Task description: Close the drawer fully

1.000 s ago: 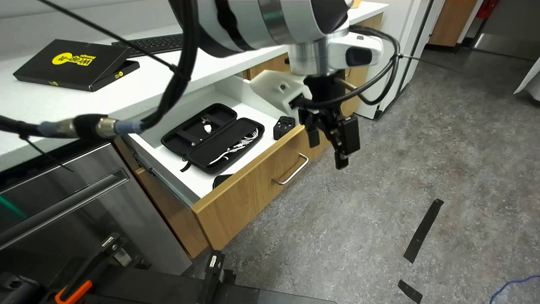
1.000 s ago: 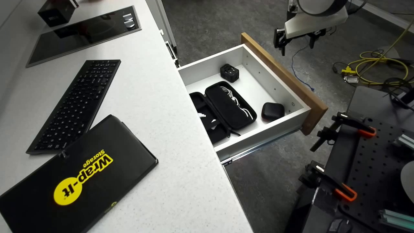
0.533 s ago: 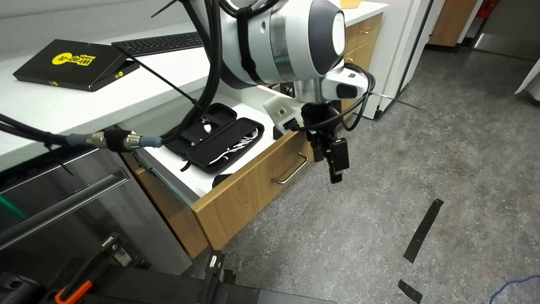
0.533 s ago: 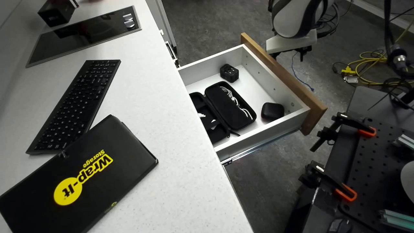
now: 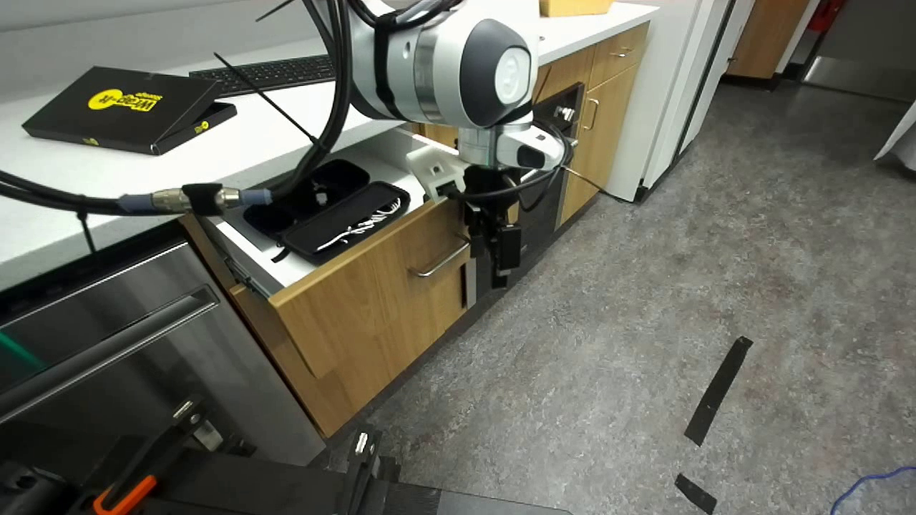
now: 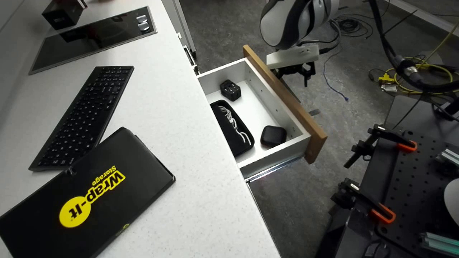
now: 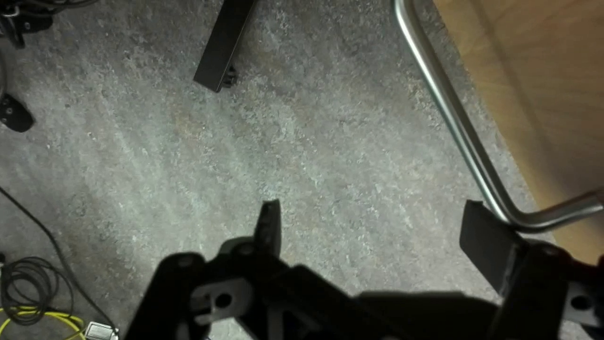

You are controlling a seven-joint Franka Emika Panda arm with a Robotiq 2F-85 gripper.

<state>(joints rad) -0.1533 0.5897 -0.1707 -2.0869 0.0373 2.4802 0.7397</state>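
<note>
The drawer (image 5: 358, 300) has an oak front and white inner walls. It stands partly open, and it also shows in an exterior view from above the counter (image 6: 283, 96). Its silver bar handle (image 5: 442, 260) faces the floor side. In the wrist view the handle (image 7: 450, 111) and drawer front (image 7: 542, 94) are at the right. My gripper (image 5: 490, 268) points down just outside the drawer front, near the handle's far end. In the wrist view its fingers (image 7: 370, 208) are wide apart with only floor between them. The right finger overlaps the handle's bend; I cannot tell if it touches.
The drawer holds an open black case with white cables (image 5: 351, 222), a black cube (image 6: 230, 90) and a black pouch (image 6: 273, 136). A keyboard (image 6: 86, 114) and black box (image 6: 89, 197) lie on the counter. Clamps (image 6: 383, 211) grip the robot's dark base table.
The gripper first lowered toward the drawer front, then moved toward the counter. The drawer has slid inward during the last half second, its contents with it.
</note>
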